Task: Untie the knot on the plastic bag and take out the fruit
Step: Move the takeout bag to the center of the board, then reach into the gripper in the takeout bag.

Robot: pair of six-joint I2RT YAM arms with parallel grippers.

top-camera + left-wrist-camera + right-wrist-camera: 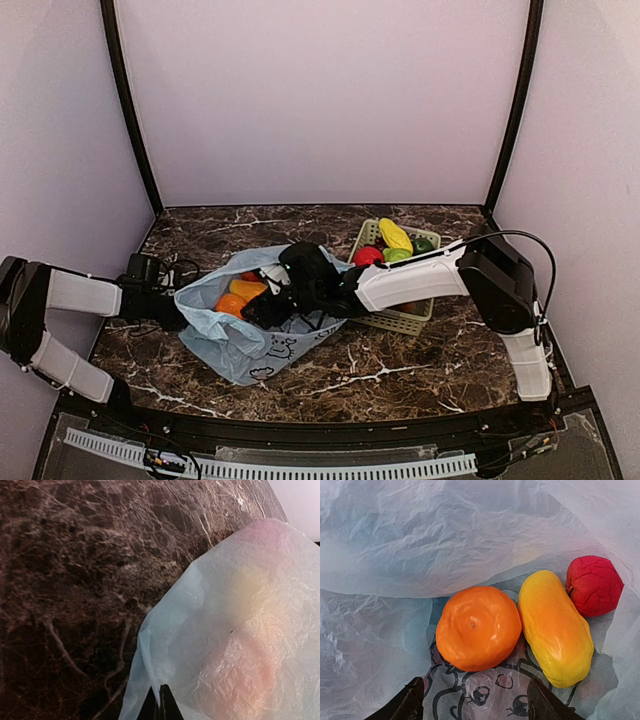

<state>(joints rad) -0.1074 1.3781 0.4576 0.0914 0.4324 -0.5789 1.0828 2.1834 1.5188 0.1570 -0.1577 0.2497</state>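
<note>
Watching the thin, translucent light blue plastic bag (250,345), I see my left gripper (159,706) pinched shut on its left rim. My right gripper (477,702) hangs inside it, jaws apart, over a round orange fruit (477,627), a yellow-orange mango shape (555,627) and a wrinkled red apple (594,585).

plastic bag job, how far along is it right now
Done: the plastic bag gapes open, untied, and fruit sits in the basket. In hand: left gripper pinches the bag's film, open right gripper hovers over the orange. Left: orange, mango and red fruit are inside.
</note>
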